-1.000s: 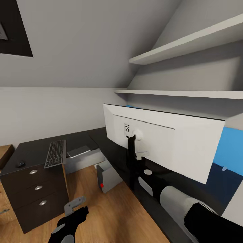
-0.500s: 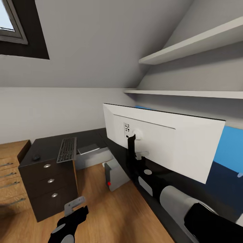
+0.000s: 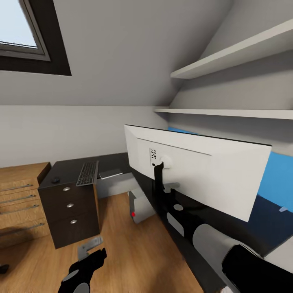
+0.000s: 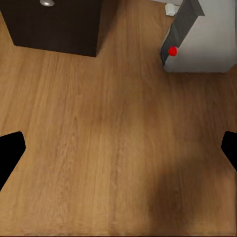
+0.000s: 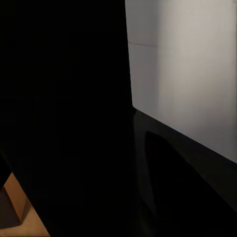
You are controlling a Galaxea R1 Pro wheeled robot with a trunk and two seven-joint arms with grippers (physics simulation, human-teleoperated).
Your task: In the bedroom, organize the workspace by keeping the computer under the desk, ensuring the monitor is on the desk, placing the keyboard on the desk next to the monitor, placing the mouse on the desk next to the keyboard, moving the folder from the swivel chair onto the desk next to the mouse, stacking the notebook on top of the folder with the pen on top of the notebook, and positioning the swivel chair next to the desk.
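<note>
Glossy black desk [image 3: 195,240] is backed away from; monitor [image 3: 195,171], gripped at its stand by right gripper [image 3: 162,191], should be lowered level; left gripper [image 3: 87,254] wide.

head: high, facing forward and down along the tabletop [image 3: 211,228], monitor [image 3: 195,175] back close at frame centre | left wrist: near the floor [image 4: 113,143], looking down at it; shares computer [image 4: 197,44] and drawer unit [image 4: 54,24] with head | right wrist: very close to the monitor's pale back and dark tabletop
</note>
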